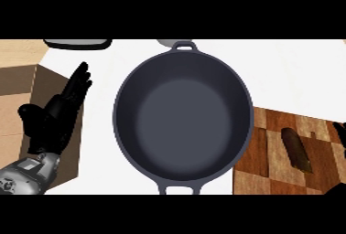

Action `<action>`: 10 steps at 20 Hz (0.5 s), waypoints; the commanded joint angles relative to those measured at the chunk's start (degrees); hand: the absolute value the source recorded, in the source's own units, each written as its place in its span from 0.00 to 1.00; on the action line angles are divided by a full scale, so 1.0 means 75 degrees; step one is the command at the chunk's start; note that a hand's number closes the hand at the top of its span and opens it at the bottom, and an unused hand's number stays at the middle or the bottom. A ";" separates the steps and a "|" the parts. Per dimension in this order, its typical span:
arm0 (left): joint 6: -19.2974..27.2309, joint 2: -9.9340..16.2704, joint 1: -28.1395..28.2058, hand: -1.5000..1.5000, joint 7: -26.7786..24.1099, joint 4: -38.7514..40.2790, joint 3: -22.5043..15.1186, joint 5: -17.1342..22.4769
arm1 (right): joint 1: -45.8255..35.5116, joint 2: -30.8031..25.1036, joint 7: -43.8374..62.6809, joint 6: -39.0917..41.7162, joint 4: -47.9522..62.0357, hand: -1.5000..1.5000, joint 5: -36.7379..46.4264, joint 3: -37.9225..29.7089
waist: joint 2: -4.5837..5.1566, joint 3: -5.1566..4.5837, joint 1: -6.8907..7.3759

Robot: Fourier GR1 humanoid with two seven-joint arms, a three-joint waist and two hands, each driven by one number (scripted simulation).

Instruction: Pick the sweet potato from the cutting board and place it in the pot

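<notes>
**Sweet potato waiting on the board, pot standing empty**

Lying untouched at about four o'clock in the head view: the sweet potato (296, 149), a dark brown tuber resting lengthwise on the checkered wooden cutting board (260, 157), pointing roughly from eleven to five. Sitting dead centre: the dark oval pot (132, 137), loop handles at twelve and six, holding nothing, its right rim overlapping the board's left edge. Resting at nine o'clock, well apart from the sweet potato and just beside the pot's left wall: the left hand (55, 119), fingers straight and pointing up toward one o'clock, thumb out to the left, gripping nothing. Peeking in at the far right edge, near three o'clock and just beside the sweet potato's upper end: a sliver of black, probably the right hand (340, 136), too little showing to tell whether spread or curled. Showing at the top edge, around eleven o'clock: a dark-rimmed pale dish (78, 44), cut off by the frame, kind not clear.

Judging by the layout, sitting at the very start of the job: no grasp made, nothing lifted, nothing delivered. Remaining, by that reading: closing on the sweet potato, most likely with the nearer right hand, raising it clear of the board, carrying it toward nine o'clock over the pot's rim, and letting go inside.
</notes>
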 commanded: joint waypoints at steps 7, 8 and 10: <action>-0.0109 0.0550 0.1252 0.50 -0.0430 0.0727 0.0144 -0.0267 | -0.1699 0.1199 0.2529 0.2433 0.0210 0.00 -0.0355 0.0952 | 0.0128 -0.0286 0.0032; -0.0290 0.0583 0.1176 0.50 -0.0470 0.0791 0.0259 -0.0100 | -0.1882 0.1316 0.2543 0.2381 0.0574 0.00 -0.0282 0.0966 | 0.0159 -0.0280 0.0009; -0.0125 0.0416 0.1457 0.50 -0.0623 0.0811 0.0079 -0.0252 | -0.1938 0.1379 0.2654 0.2470 0.0772 0.00 -0.0066 0.1153 | 0.0160 -0.0283 -0.0004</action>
